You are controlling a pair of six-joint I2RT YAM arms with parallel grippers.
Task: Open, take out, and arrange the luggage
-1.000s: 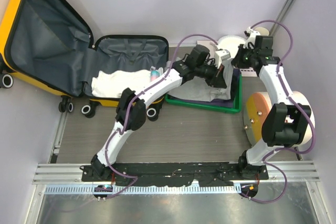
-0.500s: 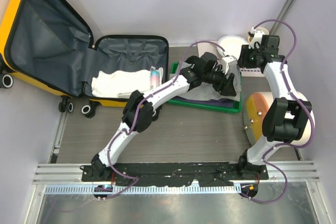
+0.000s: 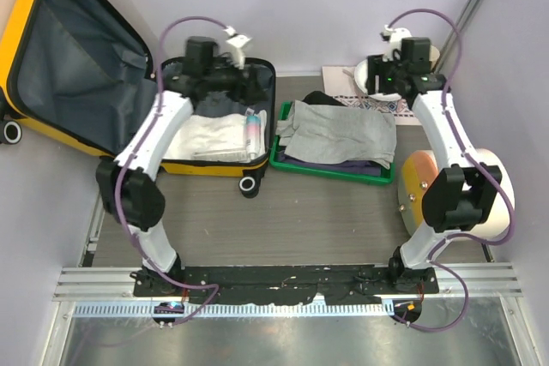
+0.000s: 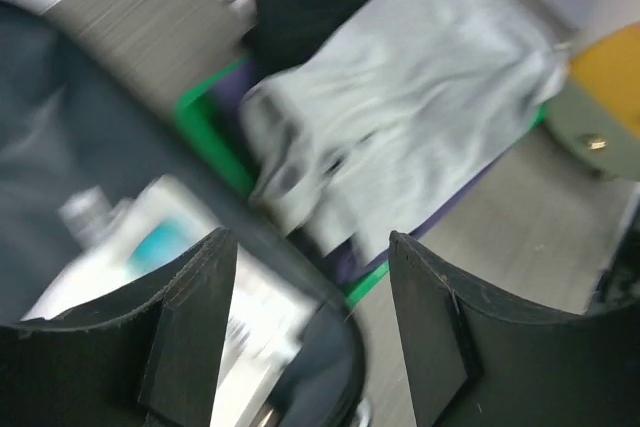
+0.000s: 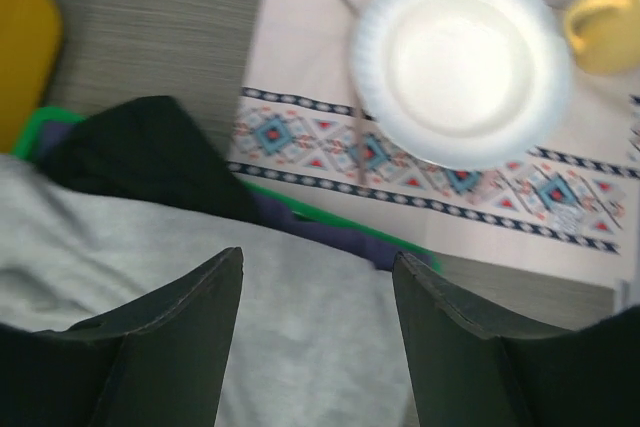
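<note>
The luggage [image 3: 86, 66] lies wide open at the table's far-left corner, wheels toward the arms, long axis running front to back, lid leaning out leftward. Left gripper [image 4: 310, 239] hangs over the packed half, fingers spread and empty. Right gripper [image 5: 318, 257], also spread and empty, hovers by the white plate [image 5: 460, 62].

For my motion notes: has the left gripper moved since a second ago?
Yes. The left gripper swung left, from over the green tray to over the luggage.
</note>
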